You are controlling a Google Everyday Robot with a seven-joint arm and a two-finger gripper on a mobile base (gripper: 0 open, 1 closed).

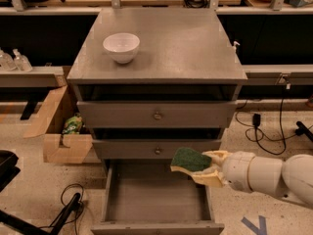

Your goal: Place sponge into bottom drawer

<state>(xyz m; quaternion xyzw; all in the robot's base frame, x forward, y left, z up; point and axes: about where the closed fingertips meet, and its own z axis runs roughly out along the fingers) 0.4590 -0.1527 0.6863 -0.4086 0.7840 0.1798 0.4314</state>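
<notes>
The gripper (203,168) holds the sponge (189,159) (green face up) above the open bottom drawer (154,196).

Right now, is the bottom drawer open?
Open: the bottom drawer is pulled out, floor bare. The gripper, jaws shut on the sponge, hangs over its right side.
</notes>
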